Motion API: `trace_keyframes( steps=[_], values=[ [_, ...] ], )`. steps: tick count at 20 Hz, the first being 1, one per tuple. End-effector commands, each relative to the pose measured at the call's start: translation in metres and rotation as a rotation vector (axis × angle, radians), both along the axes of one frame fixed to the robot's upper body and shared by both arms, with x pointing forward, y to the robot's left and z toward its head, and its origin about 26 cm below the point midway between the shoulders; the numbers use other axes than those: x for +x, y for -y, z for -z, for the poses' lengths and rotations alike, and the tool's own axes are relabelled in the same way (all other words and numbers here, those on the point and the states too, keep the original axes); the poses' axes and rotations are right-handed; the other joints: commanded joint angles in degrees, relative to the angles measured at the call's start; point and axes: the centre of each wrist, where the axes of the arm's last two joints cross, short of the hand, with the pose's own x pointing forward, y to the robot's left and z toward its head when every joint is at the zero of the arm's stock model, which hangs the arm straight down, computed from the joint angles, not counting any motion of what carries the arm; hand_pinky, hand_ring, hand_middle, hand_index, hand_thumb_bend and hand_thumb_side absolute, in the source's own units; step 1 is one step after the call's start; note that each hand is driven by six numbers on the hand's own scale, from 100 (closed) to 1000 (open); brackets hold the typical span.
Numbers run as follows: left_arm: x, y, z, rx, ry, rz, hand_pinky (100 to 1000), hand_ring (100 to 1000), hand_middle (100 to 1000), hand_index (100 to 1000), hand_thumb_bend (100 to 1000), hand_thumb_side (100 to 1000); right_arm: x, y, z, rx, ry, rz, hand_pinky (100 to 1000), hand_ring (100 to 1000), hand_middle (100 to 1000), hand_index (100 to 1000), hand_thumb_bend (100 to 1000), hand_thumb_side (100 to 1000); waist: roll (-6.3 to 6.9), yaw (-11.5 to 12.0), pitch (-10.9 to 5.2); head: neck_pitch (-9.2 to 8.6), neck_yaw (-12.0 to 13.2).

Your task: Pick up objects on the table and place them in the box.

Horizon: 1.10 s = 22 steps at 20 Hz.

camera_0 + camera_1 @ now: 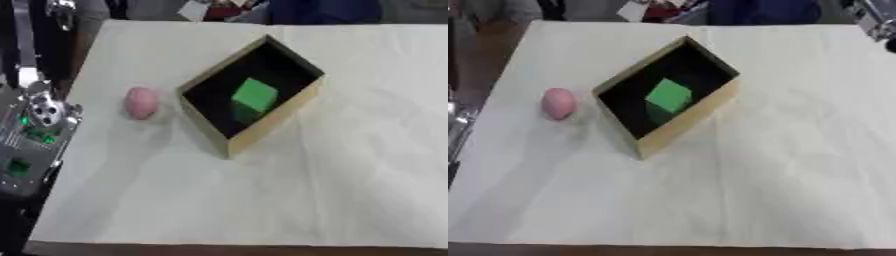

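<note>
Bench (262, 200) covered by a pale, slightly creased cloth. Box (267, 131) sits near bench centre, turned so its corners point toward and away from the robot; tan outer walls, dark interior, open top. Green cube (255, 95) lies inside the box, on the floor of it, toward the middle. Pink egg-shaped object (140, 102) lies on the cloth just beside the box's left wall, apart from it, resting on its own with nothing touching it. Left arm (35, 135) visible at the left edge of the left eye view, off the bench side: silver and black parts with green patches; the left hand itself cannot be made out, so whether its fingers are released or clenched cannot be told. Right hand does not appear in either view; only a bit of silver metalwork (877, 20) shows at the upper right corner of the right eye view.
</note>
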Motion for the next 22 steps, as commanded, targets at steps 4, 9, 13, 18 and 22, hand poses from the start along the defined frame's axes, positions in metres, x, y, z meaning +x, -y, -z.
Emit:
trace_keyframes(
  steps=[4, 9, 13, 18, 22],
  values=[
    [-0.011, -0.020, -0.023, 0.262, -0.099, -0.190, 741, 666, 695, 828, 262, 896, -0.016, 0.019, -0.007, 0.076, 0.025, -0.019, 954, 985, 658, 875, 100, 606, -0.03, -0.4, -1.13, 0.80, -0.2],
    [-0.014, -0.029, -0.027, 0.462, -0.296, -0.241, 763, 719, 741, 881, 326, 926, -0.019, 0.026, -0.004, 0.131, 0.018, -0.011, 957, 984, 652, 873, 100, 605, -0.21, -0.8, -1.27, 1.20, -0.7],
    [-0.017, -0.033, -0.029, 0.607, -0.462, -0.258, 772, 743, 750, 909, 437, 875, -0.019, 0.030, -0.001, 0.152, 0.009, 0.001, 958, 984, 651, 873, 100, 617, -0.46, -1.1, -1.43, 1.07, -0.7],
    [-0.018, -0.034, -0.037, 0.746, -0.619, -0.299, 783, 764, 758, 911, 539, 802, -0.020, 0.034, 0.001, 0.164, 0.004, 0.016, 957, 982, 651, 872, 100, 620, -0.66, -1.2, -1.79, 1.04, -0.8],
    [-0.019, -0.034, -0.042, 0.830, -0.731, -0.332, 793, 784, 763, 917, 641, 762, -0.020, 0.035, 0.002, 0.171, 0.002, 0.023, 957, 980, 649, 868, 100, 616, -0.72, -1.2, -2.12, 1.01, -0.8]
  ],
)
